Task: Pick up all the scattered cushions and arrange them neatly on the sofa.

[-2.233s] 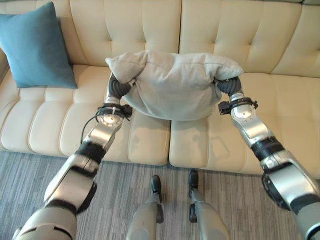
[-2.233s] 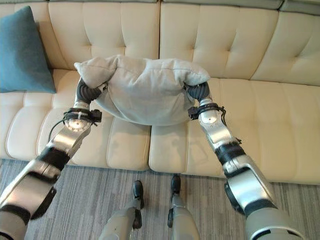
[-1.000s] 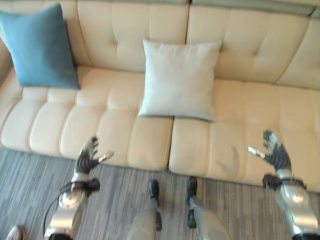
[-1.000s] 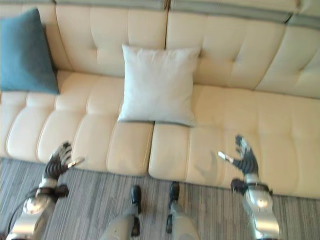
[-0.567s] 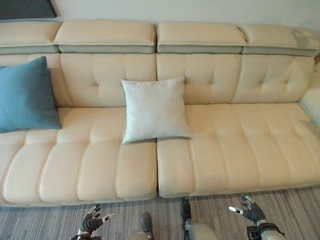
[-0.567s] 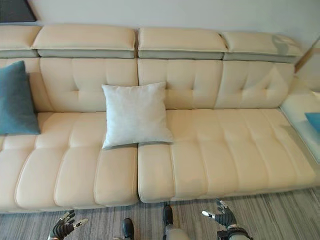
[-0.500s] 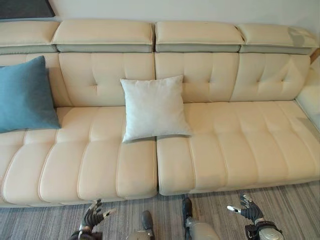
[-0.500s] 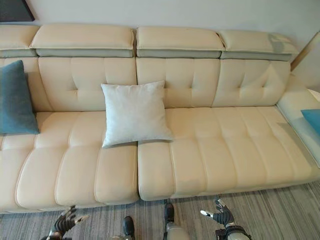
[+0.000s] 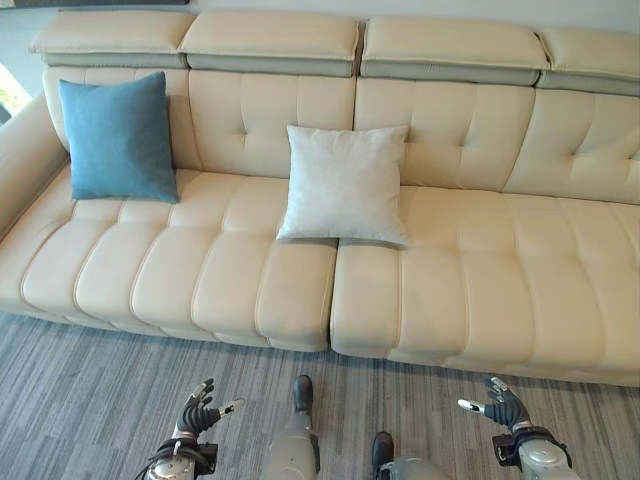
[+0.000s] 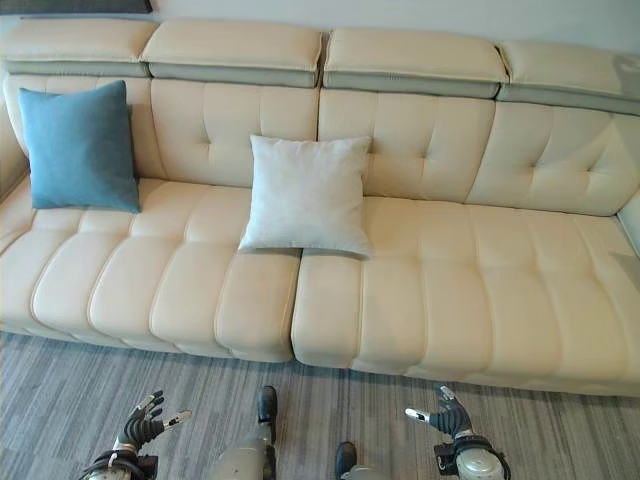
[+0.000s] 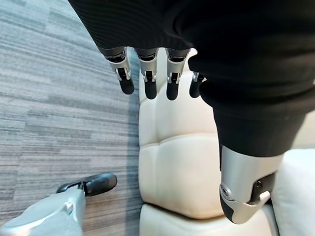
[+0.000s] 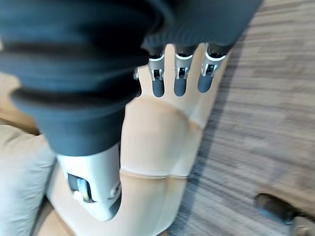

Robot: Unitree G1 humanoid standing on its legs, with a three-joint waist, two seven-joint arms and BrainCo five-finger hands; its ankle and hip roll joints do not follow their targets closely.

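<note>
The pale grey square fabric cushion (image 9: 345,186) leans upright against the backrest of the cream tufted leather sofa (image 9: 480,290), near its middle. The left robot hand (image 9: 197,412) and right robot hand (image 9: 503,406) hang low over the grey striped carpet floor (image 9: 90,380), fingers spread loosely, holding nothing. A teal square fabric cushion (image 9: 118,138) stands at the sofa's left end. No writing is legible.

A big cream sofa (image 9: 480,280) stands against a pale wall (image 10: 400,15). It has soft puffy seats and a buttoned back. The floor (image 9: 100,390) is grey, striped carpet.
</note>
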